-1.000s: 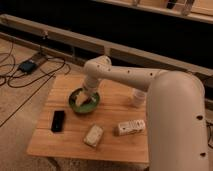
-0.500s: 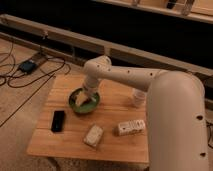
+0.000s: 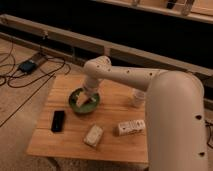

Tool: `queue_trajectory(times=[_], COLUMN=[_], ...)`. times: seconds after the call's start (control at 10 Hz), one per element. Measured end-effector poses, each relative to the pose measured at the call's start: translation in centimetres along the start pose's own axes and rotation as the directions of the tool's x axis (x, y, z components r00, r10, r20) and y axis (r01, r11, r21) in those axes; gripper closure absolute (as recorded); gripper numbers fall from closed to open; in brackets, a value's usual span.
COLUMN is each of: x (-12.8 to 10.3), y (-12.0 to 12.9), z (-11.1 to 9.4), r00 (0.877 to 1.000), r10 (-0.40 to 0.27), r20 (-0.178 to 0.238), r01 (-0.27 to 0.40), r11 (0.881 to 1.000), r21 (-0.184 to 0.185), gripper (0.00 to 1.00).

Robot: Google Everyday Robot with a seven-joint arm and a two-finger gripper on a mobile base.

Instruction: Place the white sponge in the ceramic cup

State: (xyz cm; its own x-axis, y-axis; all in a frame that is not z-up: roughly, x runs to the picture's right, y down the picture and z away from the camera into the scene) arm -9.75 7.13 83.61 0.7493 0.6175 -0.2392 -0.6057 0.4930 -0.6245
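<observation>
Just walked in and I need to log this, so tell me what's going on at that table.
The robot's arm reaches over the wooden table, with the gripper down at the dark green bowl. The white sponge lies untouched near the front edge, beside a white labelled bottle. The ceramic cup stands on the right side, partly behind the arm. A black phone lies to the left. The sponge has not been picked up yet.

The gripper [image 3: 84, 98] hangs low over the green bowl [image 3: 77, 111], and the arm [image 3: 130, 77] sweeps across the back of the table [image 3: 55, 144], crowding the ceramic cup [image 3: 137, 99]. The white sponge [image 3: 93, 135] lies clear from above. Bare wood separates it from the black phone [image 3: 58, 121], while the white bottle [image 3: 131, 127] sits near its other side.
</observation>
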Motion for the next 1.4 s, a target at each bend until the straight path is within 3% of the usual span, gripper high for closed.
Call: queue_trajectory(times=[0.3,0.5,0.9,1.1,1.4], x=[3.2,5.0,8.0,9.1,11.5], y=[1.0,2.8,7.6,8.4,7.8], z=[0.1,0.1,1.7,3.0,5.1], r00=[0.996,0.991,0.975,0.966,0.951], r10=[0.03,0.07,0.189,0.235,0.284], r20=[-0.089,-0.118,-0.119,-0.109,-0.122], r01=[-0.024,-0.059,-0.176,-0.222,-0.263], r11=[0.997,0.993,0.978,0.967,0.95], r21=[0.072,0.098,0.115,0.122,0.167], gripper=[0.2,0.2,0.2,0.2,0.2])
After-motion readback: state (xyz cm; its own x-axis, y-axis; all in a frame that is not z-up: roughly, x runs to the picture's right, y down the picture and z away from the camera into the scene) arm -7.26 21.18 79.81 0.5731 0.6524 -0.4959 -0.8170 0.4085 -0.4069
